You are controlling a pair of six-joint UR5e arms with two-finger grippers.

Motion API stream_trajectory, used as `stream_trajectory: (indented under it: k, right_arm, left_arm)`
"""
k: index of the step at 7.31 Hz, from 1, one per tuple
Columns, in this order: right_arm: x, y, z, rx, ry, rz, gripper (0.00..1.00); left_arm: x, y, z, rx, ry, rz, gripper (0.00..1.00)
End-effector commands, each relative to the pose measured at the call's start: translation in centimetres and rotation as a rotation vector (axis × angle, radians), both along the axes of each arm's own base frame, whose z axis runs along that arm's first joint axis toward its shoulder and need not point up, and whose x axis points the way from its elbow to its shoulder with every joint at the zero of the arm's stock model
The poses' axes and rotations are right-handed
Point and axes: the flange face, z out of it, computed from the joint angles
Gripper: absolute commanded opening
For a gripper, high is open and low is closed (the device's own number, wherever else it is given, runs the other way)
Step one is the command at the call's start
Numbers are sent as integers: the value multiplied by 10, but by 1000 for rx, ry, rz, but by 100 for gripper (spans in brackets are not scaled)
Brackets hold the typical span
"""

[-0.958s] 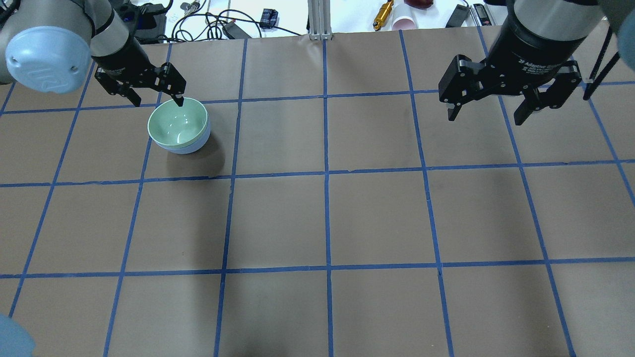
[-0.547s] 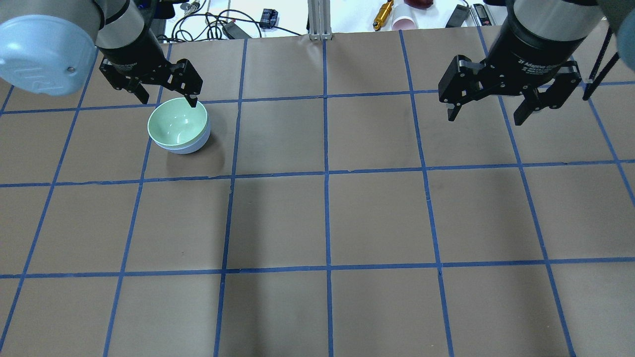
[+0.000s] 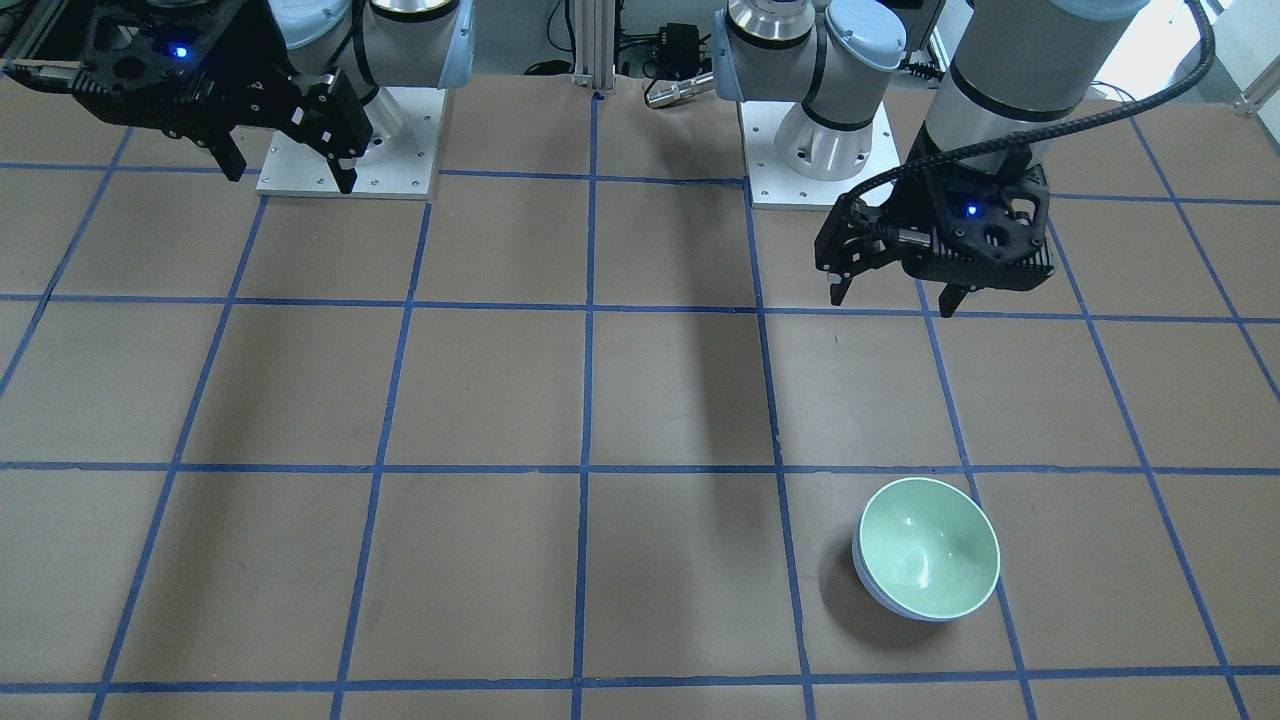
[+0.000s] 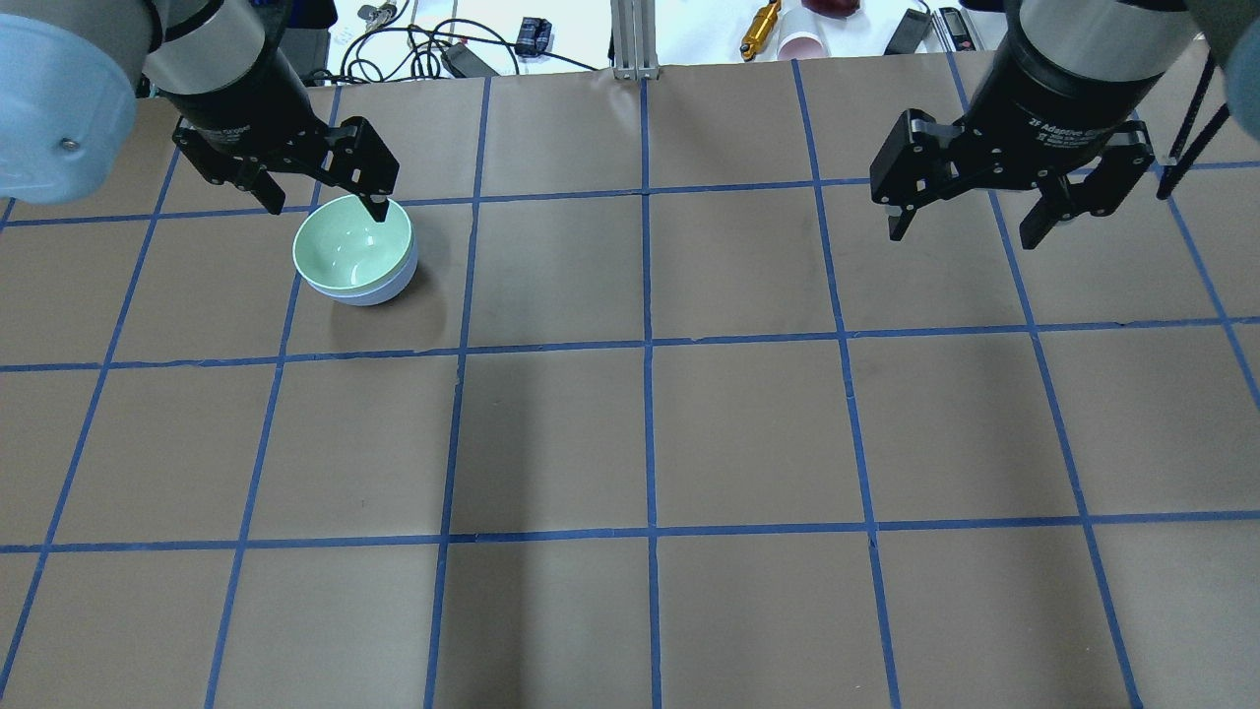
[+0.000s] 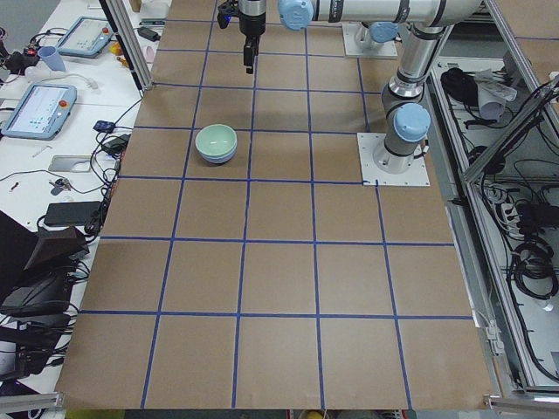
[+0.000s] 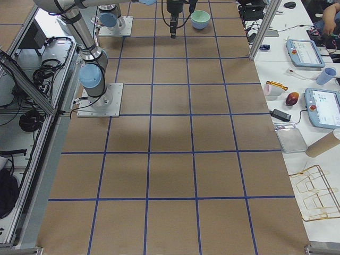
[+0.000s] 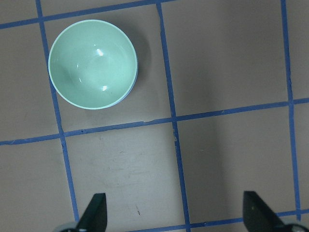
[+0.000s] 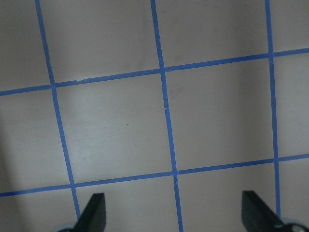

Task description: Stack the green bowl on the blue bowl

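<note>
The green bowl [image 4: 352, 246] sits nested upright inside the blue bowl [image 4: 382, 292] on the table's far left; only the blue bowl's lower side shows. Both show in the front view, green [image 3: 930, 545] over blue [image 3: 872, 590], and in the left wrist view [image 7: 92, 64]. My left gripper [image 4: 325, 205] is open and empty. It hangs above the table to the near right of the bowls, clear of them [image 3: 893, 303] [image 7: 175, 215]. My right gripper [image 4: 962, 236] is open and empty over the far right of the table [image 3: 290, 178] [image 8: 174, 215].
The table is brown paper with a blue tape grid. Beyond its far edge lie cables, a yellow tool [image 4: 760, 30], a pink cup [image 4: 802, 44] and an aluminium post [image 4: 635, 39]. The arm bases [image 3: 345, 150] [image 3: 815, 160] stand at the robot's side.
My left gripper, open throughout, has risen, drawn back toward the robot's side and shifted a little to the right. The stacked bowls and my right arm have not moved.
</note>
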Motion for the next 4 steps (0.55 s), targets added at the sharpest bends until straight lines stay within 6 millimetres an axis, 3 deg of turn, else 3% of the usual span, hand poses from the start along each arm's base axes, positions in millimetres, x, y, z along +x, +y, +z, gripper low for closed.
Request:
stream_trajectory:
  k: [1, 4]
  right_arm:
    - [0, 0, -1, 2, 0, 0, 100]
    - [0, 0, 0, -1, 0, 0, 100]
  left_arm:
    - [1, 3, 5, 3, 1, 2, 100]
    - [1, 11, 1, 40, -6, 2, 100]
